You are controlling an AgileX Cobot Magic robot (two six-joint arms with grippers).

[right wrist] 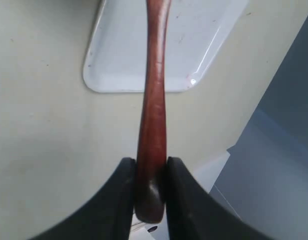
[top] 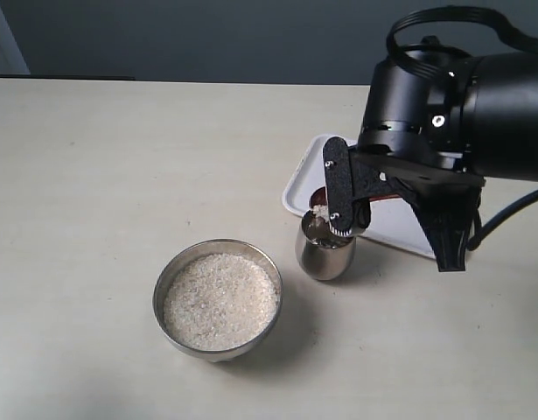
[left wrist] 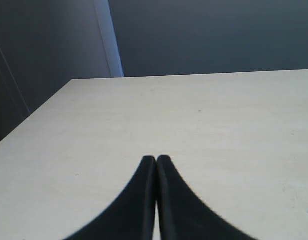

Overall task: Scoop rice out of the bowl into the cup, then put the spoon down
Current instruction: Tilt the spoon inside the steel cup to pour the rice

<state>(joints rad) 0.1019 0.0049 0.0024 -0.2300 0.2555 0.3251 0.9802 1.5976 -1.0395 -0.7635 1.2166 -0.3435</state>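
The wide steel bowl (top: 168, 280) sits at the front of the table, filled with white rice (top: 220, 300). The shiny steel cup (top: 324, 255) stands to its right, just in front of the tray. My right gripper (top: 342, 219) hovers to the right of the cup, shut on the reddish-brown wooden spoon (right wrist: 154, 115); the spoon's bowl (top: 320, 210) peeks out beside the fingers, carrying a few grains above the cup. In the right wrist view the gripper (right wrist: 150, 165) clamps the handle's end. My left gripper (left wrist: 156, 159) is shut and empty over bare table.
A white rectangular tray (top: 305, 179) lies behind the cup, partly covered by the right arm (top: 478, 105). It also shows in the right wrist view as the tray (right wrist: 118, 50). A dark wall runs behind the table's far edge.
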